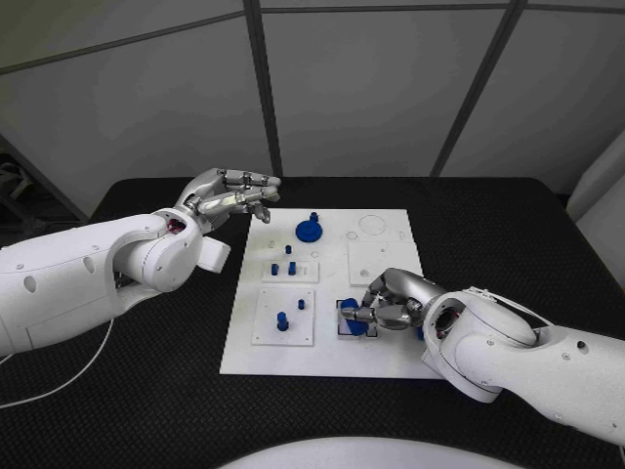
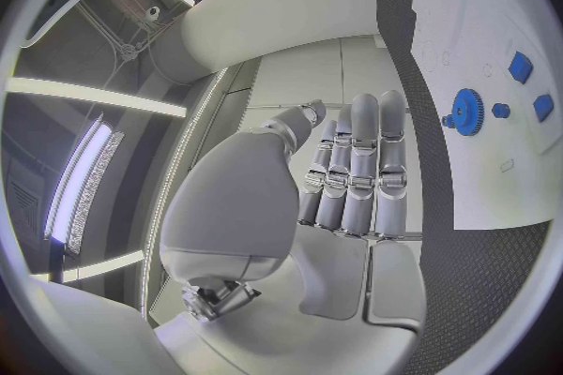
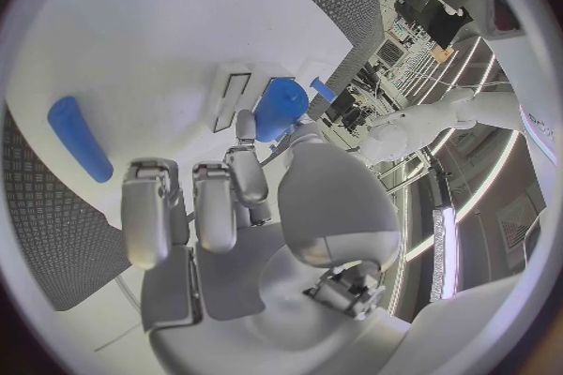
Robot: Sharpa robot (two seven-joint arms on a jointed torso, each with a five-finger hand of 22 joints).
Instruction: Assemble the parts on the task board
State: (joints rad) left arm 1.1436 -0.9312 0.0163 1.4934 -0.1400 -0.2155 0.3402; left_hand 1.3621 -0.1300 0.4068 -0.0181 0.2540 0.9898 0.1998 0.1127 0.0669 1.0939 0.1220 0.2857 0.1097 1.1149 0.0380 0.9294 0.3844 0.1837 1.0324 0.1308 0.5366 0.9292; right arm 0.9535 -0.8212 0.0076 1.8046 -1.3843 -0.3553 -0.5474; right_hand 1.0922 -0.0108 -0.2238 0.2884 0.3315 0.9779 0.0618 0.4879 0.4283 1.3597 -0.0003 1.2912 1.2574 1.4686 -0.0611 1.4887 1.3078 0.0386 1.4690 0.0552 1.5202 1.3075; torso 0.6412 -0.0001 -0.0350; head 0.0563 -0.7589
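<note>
Black matting covers the bench [image 1: 144, 391], and the white task board [image 1: 397, 362] lies in its middle. At the board's near right side the right hand [image 1: 383, 305] curls its fingers around a blue part [image 1: 350, 315], pressing it down at a small raised plate there; in the right wrist view the blue part [image 3: 281, 108] sits just past the fingertips, and a blue cylinder [image 3: 79, 138] lies loose, well apart. Over the board's far left corner the left hand [image 1: 231, 197] hovers, fingers nearly straight, holding nothing. A blue gear [image 1: 310, 231] stands just beside that hand, so I judge the left arm the nearer one for it.
</note>
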